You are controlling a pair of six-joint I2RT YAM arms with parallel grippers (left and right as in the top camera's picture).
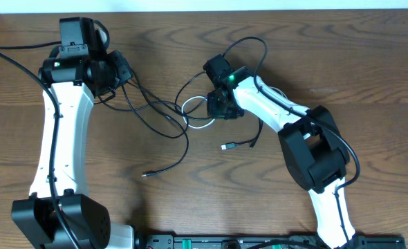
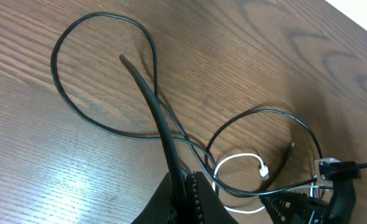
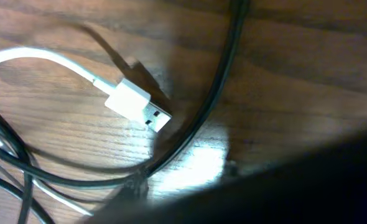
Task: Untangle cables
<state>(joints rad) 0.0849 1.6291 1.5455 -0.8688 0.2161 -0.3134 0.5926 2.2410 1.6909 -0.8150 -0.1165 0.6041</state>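
Observation:
Several thin black cables (image 1: pixel 155 111) lie tangled mid-table with a short white cable (image 1: pixel 197 123). My left gripper (image 1: pixel 121 69) is shut on a black cable (image 2: pixel 155 106), which rises from between its fingers (image 2: pixel 185 183) in the left wrist view. That view also shows the white cable (image 2: pixel 233 163) and its plug (image 2: pixel 264 169). My right gripper (image 1: pixel 221 107) is low over the knot by the white loop. In the right wrist view only a dark blurred finger (image 3: pixel 283 186) shows, next to the white USB plug (image 3: pixel 137 106) and a black cable (image 3: pixel 218 87).
One black cable end (image 1: pixel 147 174) trails toward the table's front. Another plug (image 1: pixel 226 146) lies just in front of the right gripper. A black loop (image 1: pixel 249 52) arcs behind the right arm. The table is dark wood.

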